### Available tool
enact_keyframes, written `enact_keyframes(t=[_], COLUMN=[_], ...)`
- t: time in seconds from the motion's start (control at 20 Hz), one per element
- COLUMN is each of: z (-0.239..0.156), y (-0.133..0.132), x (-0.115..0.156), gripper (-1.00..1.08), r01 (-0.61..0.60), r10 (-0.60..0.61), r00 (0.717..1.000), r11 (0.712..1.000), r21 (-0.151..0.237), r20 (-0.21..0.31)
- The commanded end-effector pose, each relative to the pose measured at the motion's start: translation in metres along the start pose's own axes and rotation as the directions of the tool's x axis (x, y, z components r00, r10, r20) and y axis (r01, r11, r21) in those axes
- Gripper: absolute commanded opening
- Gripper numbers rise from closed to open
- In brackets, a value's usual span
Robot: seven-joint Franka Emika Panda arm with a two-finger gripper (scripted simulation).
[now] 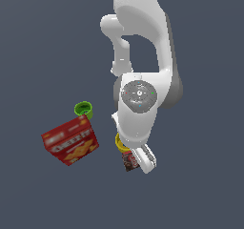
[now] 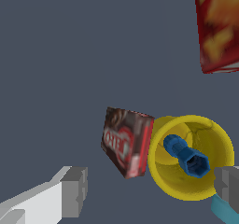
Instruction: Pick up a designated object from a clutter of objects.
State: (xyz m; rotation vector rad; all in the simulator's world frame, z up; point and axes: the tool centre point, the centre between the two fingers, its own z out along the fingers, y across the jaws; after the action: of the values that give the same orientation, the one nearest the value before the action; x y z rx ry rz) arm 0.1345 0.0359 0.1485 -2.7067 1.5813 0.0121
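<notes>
Beside yellow cup (image 2: 190, 157) | dark box (image 2: 126, 141) tilted, touching | claw (image 2: 151, 190) spread above

Count of things on the surface

One red cracker box (image 1: 70, 140), lying to the exterior view's left. Two cups: one green cup (image 1: 84, 109) just beside the cracker box, and one yellow cup (image 2: 190, 157), which the wrist view shows open-mouthed. One blue bolt-like piece sits inside the yellow cup. One small dark box (image 2: 126, 141) with red and white markings touches or nearly touches the yellow cup's rim. One arm (image 1: 138, 56) with one end effector (image 2: 151, 190), showing two grey fingers (image 2: 74, 191) in the wrist view.
</notes>
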Motion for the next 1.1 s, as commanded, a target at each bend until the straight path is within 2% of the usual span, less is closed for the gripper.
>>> enact_keyframes(t=[0.0, 0.45, 0.85, 1.05], z=[0.009, 0.029, 0.034, 0.048], y=[-0.005, -0.014, -0.015, -0.014], x=[0.001, 0.003, 0.003, 0.003], gripper=[1.0, 1.0, 1.0, 1.0], r01=[-0.052, -0.159, -0.171, -0.172], r10=[0.052, 0.159, 0.171, 0.172], r00=[0.999, 0.987, 0.985, 0.985], r11=[0.999, 0.987, 0.985, 0.985], r21=[0.0, 0.0, -0.001, -0.001], r20=[-0.003, -0.009, -0.01, -0.01])
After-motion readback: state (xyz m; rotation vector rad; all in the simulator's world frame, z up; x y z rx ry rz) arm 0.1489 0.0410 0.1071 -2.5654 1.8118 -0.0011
